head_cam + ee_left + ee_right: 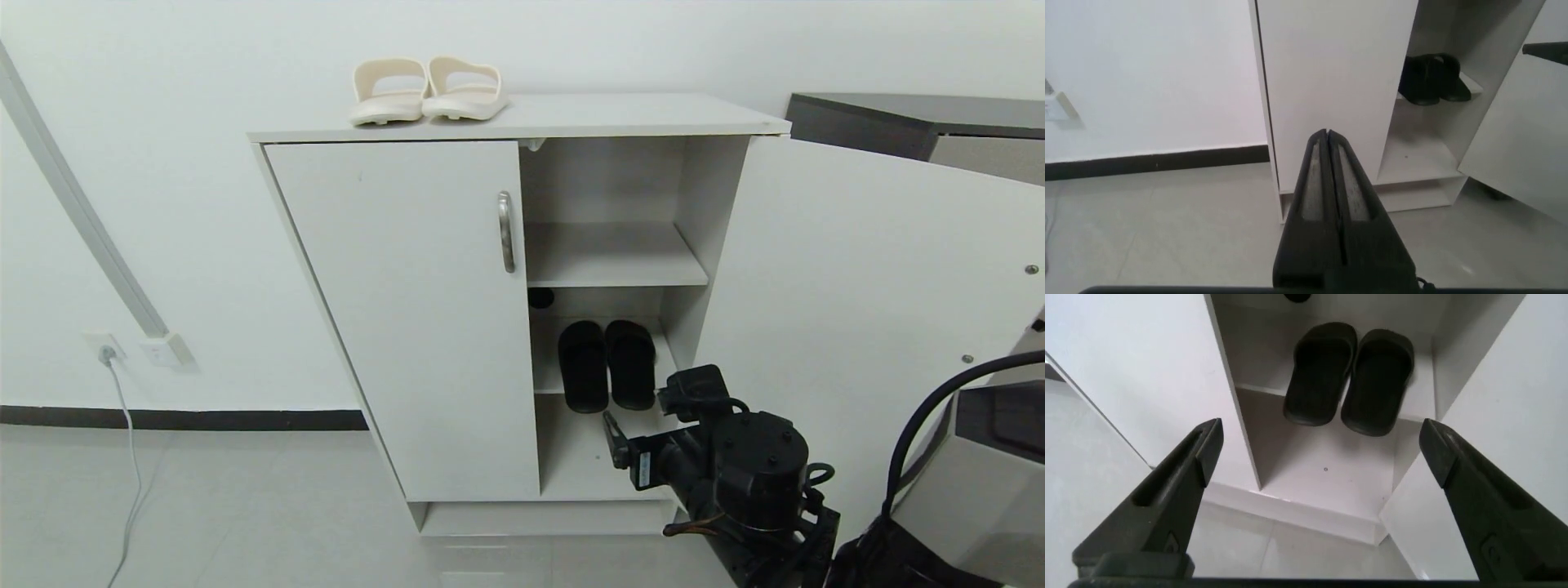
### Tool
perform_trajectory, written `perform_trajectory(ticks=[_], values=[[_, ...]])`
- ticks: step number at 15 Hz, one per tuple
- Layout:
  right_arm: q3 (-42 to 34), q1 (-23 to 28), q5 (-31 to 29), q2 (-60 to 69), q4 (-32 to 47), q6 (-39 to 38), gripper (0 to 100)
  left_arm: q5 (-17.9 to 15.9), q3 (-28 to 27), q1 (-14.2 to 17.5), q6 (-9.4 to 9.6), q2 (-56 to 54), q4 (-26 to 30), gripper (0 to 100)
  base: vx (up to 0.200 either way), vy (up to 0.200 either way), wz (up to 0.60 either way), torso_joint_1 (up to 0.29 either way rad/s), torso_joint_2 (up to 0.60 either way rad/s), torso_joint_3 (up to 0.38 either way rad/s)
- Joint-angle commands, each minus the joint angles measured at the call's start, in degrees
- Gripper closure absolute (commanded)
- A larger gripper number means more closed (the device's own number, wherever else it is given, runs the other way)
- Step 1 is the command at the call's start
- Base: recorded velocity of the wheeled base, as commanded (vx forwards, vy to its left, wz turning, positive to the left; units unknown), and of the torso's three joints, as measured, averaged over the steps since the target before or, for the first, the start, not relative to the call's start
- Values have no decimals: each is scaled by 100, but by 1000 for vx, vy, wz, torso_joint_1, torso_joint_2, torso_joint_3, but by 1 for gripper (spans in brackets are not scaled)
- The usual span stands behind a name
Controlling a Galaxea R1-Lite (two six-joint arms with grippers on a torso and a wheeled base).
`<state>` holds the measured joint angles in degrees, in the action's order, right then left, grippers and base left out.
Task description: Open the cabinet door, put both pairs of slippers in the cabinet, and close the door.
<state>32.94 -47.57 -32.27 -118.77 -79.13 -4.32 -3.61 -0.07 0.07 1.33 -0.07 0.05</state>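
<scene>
A white cabinet [522, 122] stands against the wall. Its left door [408, 310] is closed, with a metal handle [506, 233]. Its right door [857, 286] is swung wide open. A black pair of slippers [606, 365] lies side by side on the middle shelf [1347, 376] [1437, 77]. A beige pair of slippers [429, 90] rests on the cabinet top. My right gripper [645, 416] [1321, 433] hangs open and holds nothing, in front of the open compartment, just below and short of the black pair. My left gripper [1327, 137] is shut on nothing, low, away from the cabinet's front.
The top shelf [612, 253] and the bottom compartment [584, 457] are bare. A wall socket with a cable [106, 353] sits left of the cabinet. A grey unit [922, 122] stands behind the open door. Pale tiled floor [204, 506] spreads to the left.
</scene>
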Motion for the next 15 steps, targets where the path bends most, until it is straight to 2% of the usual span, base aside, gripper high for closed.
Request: perform_trajectory(ticks=[1,4,15], values=[[-7,28,1,-58,-15,10,0,9,-1,1,-1,7,-5,100,0,0,0,0,0,0],[-24,28,10,-58,-15,18,0,9,-1,1,-19,7,4,100,0,0,0,0,0,0],[-60,11,98,-137,-32,18,0,0,-1,1,-19,7,4,100,0,200,0,1,1,4]])
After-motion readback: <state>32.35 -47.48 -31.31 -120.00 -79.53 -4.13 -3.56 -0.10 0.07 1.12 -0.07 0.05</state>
